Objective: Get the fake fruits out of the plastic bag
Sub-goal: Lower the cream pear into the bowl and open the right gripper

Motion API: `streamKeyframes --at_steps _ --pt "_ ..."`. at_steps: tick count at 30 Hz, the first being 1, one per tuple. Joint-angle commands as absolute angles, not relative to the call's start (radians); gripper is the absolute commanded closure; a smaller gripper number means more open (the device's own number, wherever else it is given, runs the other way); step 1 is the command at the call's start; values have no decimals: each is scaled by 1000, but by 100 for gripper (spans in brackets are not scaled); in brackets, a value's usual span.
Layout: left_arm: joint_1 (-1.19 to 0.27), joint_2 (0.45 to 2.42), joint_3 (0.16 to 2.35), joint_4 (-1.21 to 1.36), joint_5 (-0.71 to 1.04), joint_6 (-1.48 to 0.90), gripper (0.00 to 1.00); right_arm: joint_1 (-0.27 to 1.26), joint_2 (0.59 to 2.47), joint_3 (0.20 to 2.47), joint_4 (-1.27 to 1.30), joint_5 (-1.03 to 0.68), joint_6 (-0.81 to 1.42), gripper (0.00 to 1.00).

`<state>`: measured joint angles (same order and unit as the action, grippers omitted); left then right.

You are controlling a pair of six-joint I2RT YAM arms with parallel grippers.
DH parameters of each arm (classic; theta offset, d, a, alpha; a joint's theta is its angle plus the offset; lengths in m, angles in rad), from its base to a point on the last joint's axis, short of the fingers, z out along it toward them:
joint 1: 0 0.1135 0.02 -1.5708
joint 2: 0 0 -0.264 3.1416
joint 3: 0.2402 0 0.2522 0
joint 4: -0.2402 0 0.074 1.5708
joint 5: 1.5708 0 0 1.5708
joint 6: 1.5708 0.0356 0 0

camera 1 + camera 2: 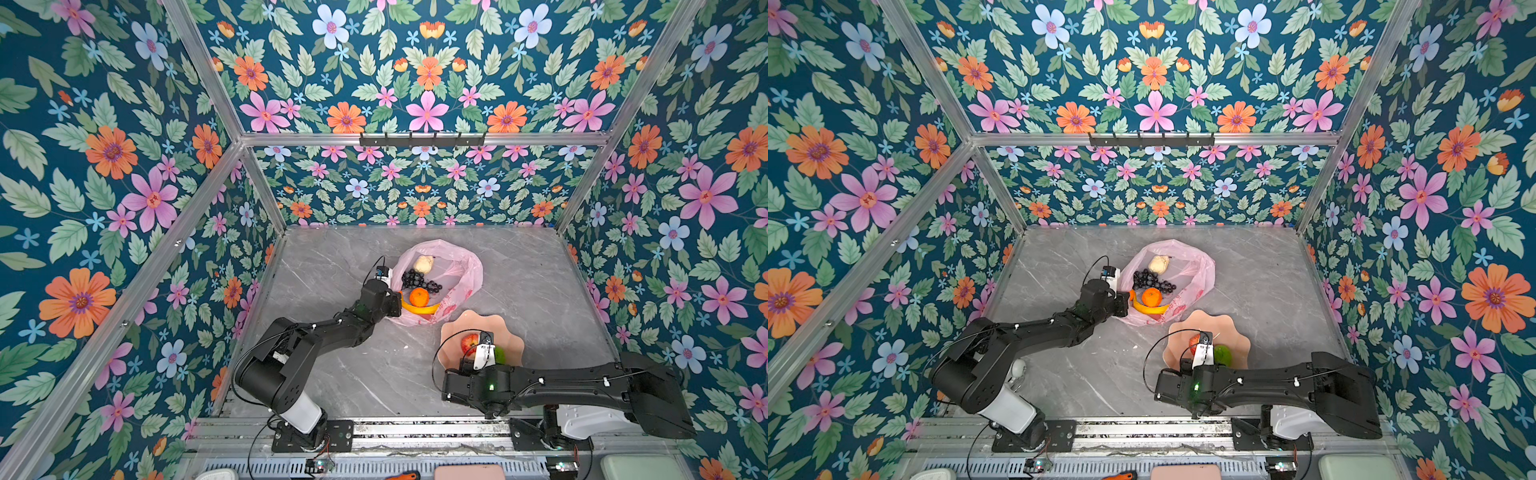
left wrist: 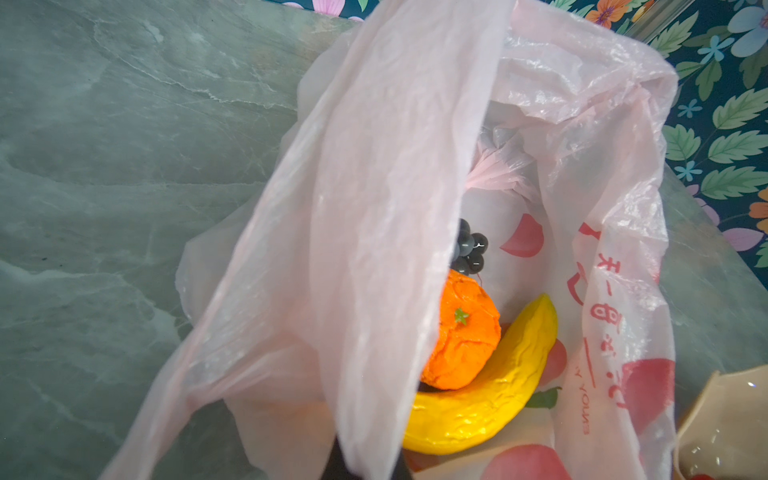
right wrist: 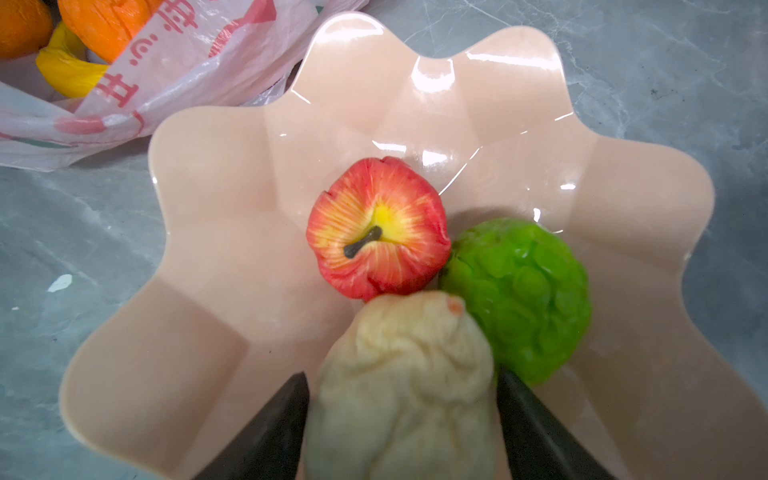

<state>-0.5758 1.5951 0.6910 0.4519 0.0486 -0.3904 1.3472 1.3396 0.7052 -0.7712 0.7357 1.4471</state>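
1. The plastic bag (image 1: 451, 274) lies on the grey marble table (image 1: 532, 282), its mouth facing up; the left gripper (image 1: 392, 301) is clenched on its near edge.
2. Inside: one banana (image 2: 490, 399) curved under one orange (image 2: 461, 332), a second round orange fruit, one grape bunch (image 1: 417, 280), one cream piece (image 1: 424, 264).
3. The bowl (image 3: 232, 232) holds one apple (image 3: 378, 228) and one green fruit (image 3: 519, 295); the right gripper (image 3: 401, 415) flanks a second cream piece (image 3: 407, 374), grip unclear.
4. Floral walls surround.

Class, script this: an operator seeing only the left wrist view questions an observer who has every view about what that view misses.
Operator: What lies in the bowl?
Observer: A red apple and a bumpy green fruit.
Operator: Where is the right tool?
Observer: Over the bowl, a cream piece between its fingers; grip unclear.
Operator: Anything in the plastic bag beyond the grapes?
Observer: A second cream piece, at the far end.
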Motion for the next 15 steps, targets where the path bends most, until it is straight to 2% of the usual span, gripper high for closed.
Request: streamKeyframes --at_steps 1,13,15 --pt "-575 1594 697 463 40 -386 100 1347 1342 704 -775 754 1459 27" --pt "-575 1595 696 463 38 -385 100 1347 1338 728 -813 761 1461 27" --pt "-575 1596 696 463 38 -385 100 1346 1325 748 -852 772 1467 21"
